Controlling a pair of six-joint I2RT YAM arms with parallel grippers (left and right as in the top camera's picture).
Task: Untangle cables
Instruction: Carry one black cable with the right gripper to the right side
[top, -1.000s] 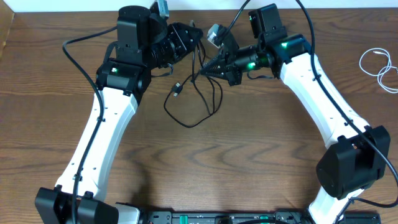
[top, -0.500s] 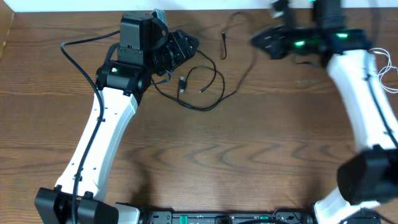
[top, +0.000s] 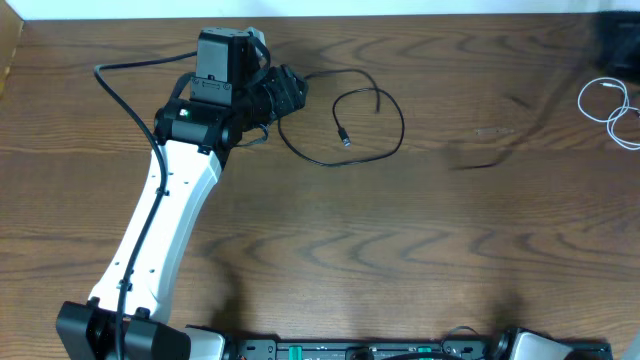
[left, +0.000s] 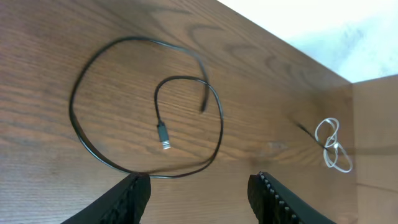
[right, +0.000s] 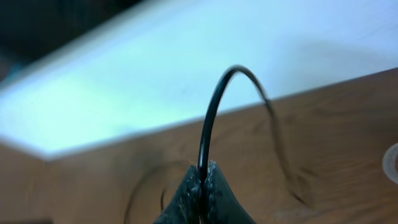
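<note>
The black cable (top: 401, 124) lies in a loose loop on the table (top: 320, 250) in the upper middle of the overhead view, with its small plug (top: 344, 138) curled inside the loop. The white cable (top: 608, 112) sits coiled at the right edge, well apart from it. The left gripper (left: 200, 182) hangs over the loop, jaws partly apart with nothing between them. The right gripper (right: 202, 185) is pinched tight on a thin black cord (right: 208, 118) that arcs up from its fingertips. Whether this is the same cable cannot be told.
</note>
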